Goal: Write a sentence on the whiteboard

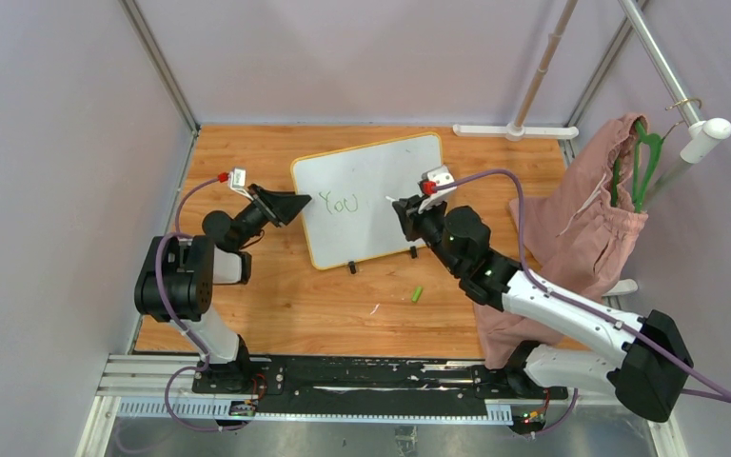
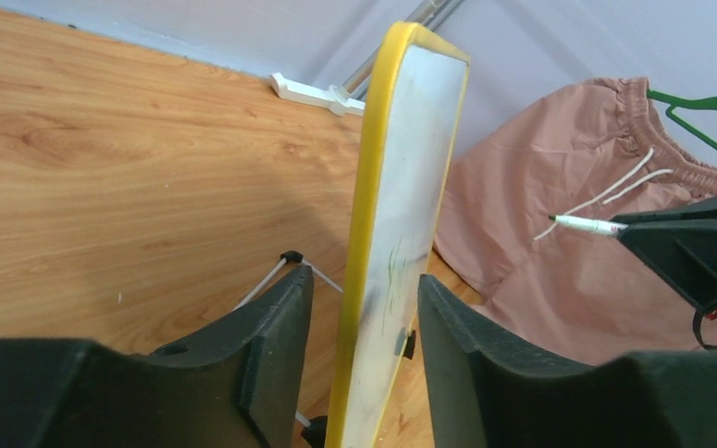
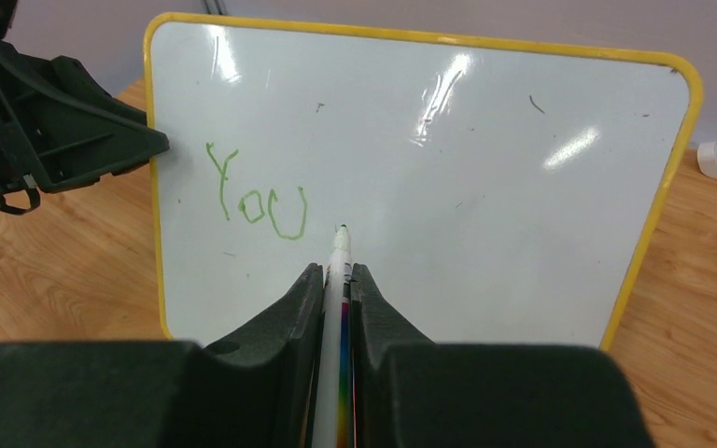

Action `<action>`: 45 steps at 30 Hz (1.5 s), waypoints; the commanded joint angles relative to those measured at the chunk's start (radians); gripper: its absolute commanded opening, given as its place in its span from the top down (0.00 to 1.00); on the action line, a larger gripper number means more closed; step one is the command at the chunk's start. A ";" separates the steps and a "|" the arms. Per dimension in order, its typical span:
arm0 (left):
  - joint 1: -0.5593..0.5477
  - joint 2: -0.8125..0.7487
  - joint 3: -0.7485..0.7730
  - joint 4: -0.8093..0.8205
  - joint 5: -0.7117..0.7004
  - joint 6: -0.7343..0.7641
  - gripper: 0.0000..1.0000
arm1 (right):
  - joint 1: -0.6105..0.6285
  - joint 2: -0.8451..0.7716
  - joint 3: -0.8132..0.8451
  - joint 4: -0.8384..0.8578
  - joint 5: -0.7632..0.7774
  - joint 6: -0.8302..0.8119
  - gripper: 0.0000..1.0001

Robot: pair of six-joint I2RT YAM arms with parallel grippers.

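Pinched tight between the two fingers of my right gripper (image 3: 336, 271) is a white marker (image 3: 340, 250), with its dark tip pointing to 12 o'clock at the whiteboard (image 3: 485, 187). The tip sits at about 4 o'clock from the green lettering (image 3: 260, 196), which reads "You" on the left half of the board. Seen from my left wrist, the tip hangs clear of the board face, not touching it.

My left gripper (image 2: 364, 285) has its fingers spread and straddling the board's yellow rim at the 9 o'clock edge. One finger is at the back and one at the front, and a gap shows between the back finger and the rim.

From above, the board leans back on two small black feet (image 1: 352, 268) at the 12 o'clock half of the wooden table (image 1: 276, 305). My left arm is at its 9 o'clock and my right arm at its 3 o'clock. A small green cap (image 1: 418, 294) lies on the wood at 6 o'clock from the board's right foot. At 3 o'clock from the board, a pink garment (image 1: 581, 224) hangs on a green hanger (image 1: 643, 162). At 2 o'clock a white stand base (image 1: 514, 130) rests by the far wall.
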 commanded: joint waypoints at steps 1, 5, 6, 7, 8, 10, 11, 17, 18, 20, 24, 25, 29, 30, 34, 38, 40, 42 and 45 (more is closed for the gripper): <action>-0.007 -0.038 -0.025 0.040 -0.026 0.032 0.44 | -0.013 -0.029 -0.030 -0.023 0.012 -0.017 1.00; -0.002 -0.074 -0.049 0.039 -0.059 0.051 0.01 | -0.014 -0.060 -0.048 -0.023 -0.011 -0.021 1.00; 0.004 -0.084 -0.055 0.040 -0.068 0.050 0.00 | -0.013 -0.070 -0.050 -0.031 -0.016 -0.022 1.00; 0.013 -0.089 -0.060 0.039 -0.078 0.044 0.00 | -0.013 -0.078 -0.051 -0.036 -0.019 -0.026 1.00; 0.026 -0.095 -0.064 0.039 -0.086 0.031 0.00 | -0.013 -0.087 -0.052 -0.043 -0.024 -0.027 1.00; 0.058 -0.114 -0.074 0.039 -0.102 0.002 0.00 | -0.013 -0.100 -0.055 -0.051 -0.027 -0.030 1.00; 0.073 -0.129 -0.081 0.040 -0.110 -0.010 0.00 | -0.013 -0.106 -0.057 -0.054 -0.030 -0.030 1.00; 0.123 -0.252 -0.105 -0.022 -0.168 -0.039 0.00 | -0.013 -0.138 -0.063 -0.072 -0.040 -0.028 1.00; 0.125 -0.281 -0.097 -0.075 -0.174 -0.028 0.00 | -0.013 -0.144 -0.065 -0.077 -0.042 -0.027 1.00; 0.143 -0.345 -0.066 -0.257 -0.194 -0.015 0.00 | -0.013 -0.159 -0.066 -0.093 -0.040 -0.025 1.00; 0.186 -0.468 0.141 -0.947 -0.239 0.130 0.00 | -0.013 -0.197 -0.065 -0.138 -0.038 -0.040 1.00; 0.184 -0.483 0.191 -1.065 -0.261 0.177 0.00 | -0.013 -0.210 -0.066 -0.145 -0.033 -0.043 1.00; 0.163 -0.551 0.272 -1.357 -0.558 0.105 0.00 | -0.013 -0.260 -0.076 -0.159 -0.015 -0.051 1.00; 0.151 -0.562 0.301 -1.439 -0.646 0.101 0.00 | -0.013 -0.268 -0.078 -0.160 -0.015 -0.051 1.00; 0.083 -0.564 0.415 -1.489 -0.697 0.244 0.00 | -0.013 -0.271 -0.085 -0.155 -0.039 -0.027 1.00; 0.057 -0.482 0.523 -1.387 -0.639 0.278 0.00 | -0.012 -0.251 -0.081 -0.149 -0.081 -0.006 1.00; 0.056 -0.404 0.621 -1.343 -0.526 0.269 0.00 | -0.011 -0.252 -0.076 -0.158 -0.090 -0.004 1.00; 0.056 -0.310 0.727 -1.304 -0.403 0.227 0.00 | -0.011 -0.258 -0.078 -0.159 -0.092 -0.002 1.00; 0.038 -0.187 0.841 -1.161 -0.189 0.075 0.00 | -0.010 -0.271 -0.077 -0.174 -0.102 -0.006 1.00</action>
